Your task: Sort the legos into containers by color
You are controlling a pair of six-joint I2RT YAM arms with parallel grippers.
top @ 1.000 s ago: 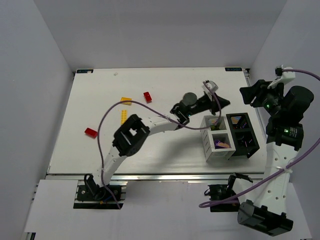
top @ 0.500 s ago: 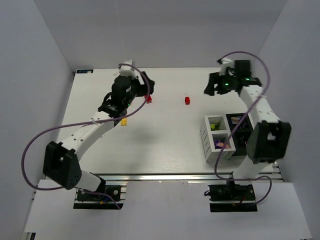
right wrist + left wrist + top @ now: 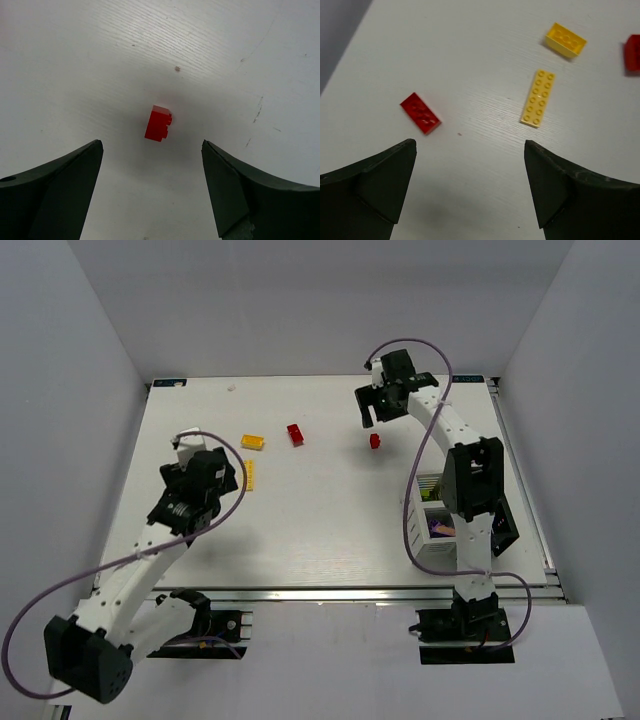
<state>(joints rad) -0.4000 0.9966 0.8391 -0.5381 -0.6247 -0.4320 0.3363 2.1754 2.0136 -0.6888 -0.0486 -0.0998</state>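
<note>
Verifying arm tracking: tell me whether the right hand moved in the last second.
Yes. The right hand swung left, from right of the containers to past their far left corner, above a red lego.

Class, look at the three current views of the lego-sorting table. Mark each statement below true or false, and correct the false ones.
1. The left gripper and the right gripper both stand open and empty. True.
2. The small red brick sits inside the containers. False: it lies on the table, below the right gripper's open fingers.
3. The long yellow plate is stacked on the yellow brick. False: they lie apart, each flat on the table.
4. A purple piece lies in one compartment of the containers. True.
5. A flat red brick lies loose on the table in the left wrist view. True.
</note>
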